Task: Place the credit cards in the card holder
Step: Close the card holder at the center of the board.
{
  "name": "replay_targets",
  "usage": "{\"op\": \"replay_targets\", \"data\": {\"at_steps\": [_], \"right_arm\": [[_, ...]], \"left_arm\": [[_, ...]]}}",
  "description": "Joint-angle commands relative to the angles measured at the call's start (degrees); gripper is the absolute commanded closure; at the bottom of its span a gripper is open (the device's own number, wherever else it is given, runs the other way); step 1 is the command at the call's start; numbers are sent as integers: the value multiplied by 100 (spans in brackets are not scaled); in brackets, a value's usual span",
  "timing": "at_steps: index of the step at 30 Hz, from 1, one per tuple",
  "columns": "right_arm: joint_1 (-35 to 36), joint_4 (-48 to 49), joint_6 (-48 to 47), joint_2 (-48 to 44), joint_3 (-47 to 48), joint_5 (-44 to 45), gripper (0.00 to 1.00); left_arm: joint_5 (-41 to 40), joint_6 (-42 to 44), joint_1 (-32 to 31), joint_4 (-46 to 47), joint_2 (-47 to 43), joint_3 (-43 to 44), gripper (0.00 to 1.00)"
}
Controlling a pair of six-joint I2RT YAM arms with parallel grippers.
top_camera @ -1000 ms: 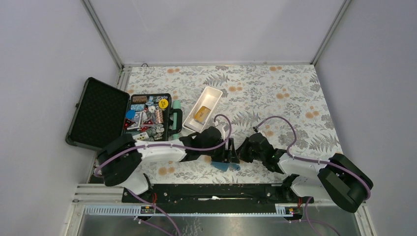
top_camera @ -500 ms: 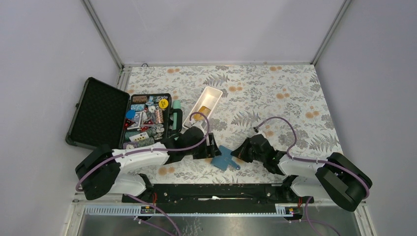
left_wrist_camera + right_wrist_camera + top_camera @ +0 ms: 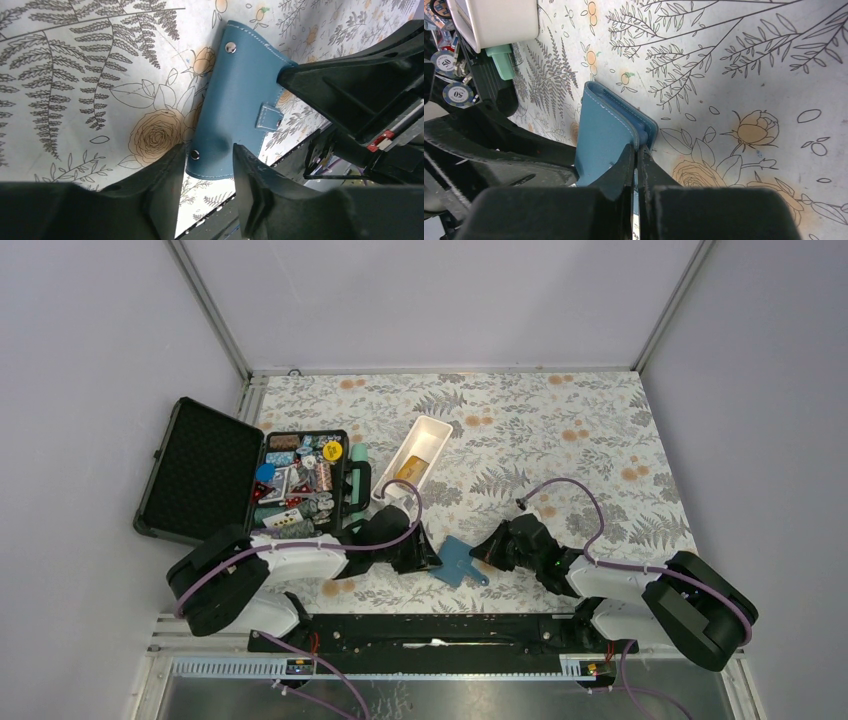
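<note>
The left gripper [image 3: 207,150], which was covering the card holder [image 3: 458,560] at lower centre of the overhead view, is now sitting back just left of it, jaws parted astride its near corner without pinching. The right gripper [image 3: 638,150] is staying clamped on the opposite edge. The holder is lying flat and looks folded, so no card is going in yet, and a golden-orange card [image 3: 410,468] is waiting in the white tray [image 3: 428,430] above.

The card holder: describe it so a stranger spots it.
On the floral table, look midway along the near edge. The card holder there is teal-blue with silver snaps and a tab, unlike the white tray and black case.
</note>
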Motion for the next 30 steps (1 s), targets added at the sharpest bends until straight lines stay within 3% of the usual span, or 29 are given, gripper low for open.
{"op": "replay_targets", "data": {"at_steps": [1,9,12,15,18,22,23,25,30], "right_arm": [[14,-174,-116,-21,-45,246,100],[11,-6,-117,-8,1,220,100],[11,28,-124,-34,-5,91,100],[15,126,-169,-105,-35,8,100],[14,207,-408,-310,32,-138,100],[-5,-409,-941,-923,459,-105,38],[-39,-625,-1058,-1129,561,-60,29],[-104,-780,-1407,-1513,729,-137,16],[-339,-759,-2007,-2126,1130,-910,8]], "left_arm": [[343,-255,39,820,101,-172,61],[722,-471,38,1573,418,-325,70],[785,-612,36,1981,416,-419,79],[751,-600,33,2093,345,-448,100],[619,-459,41,2131,137,-507,100],[313,-130,137,1960,-506,-589,100],[176,-2,158,1811,-698,-576,100],[-67,330,195,1527,-1144,-514,100],[-410,1142,276,916,-2274,-369,100]]}}
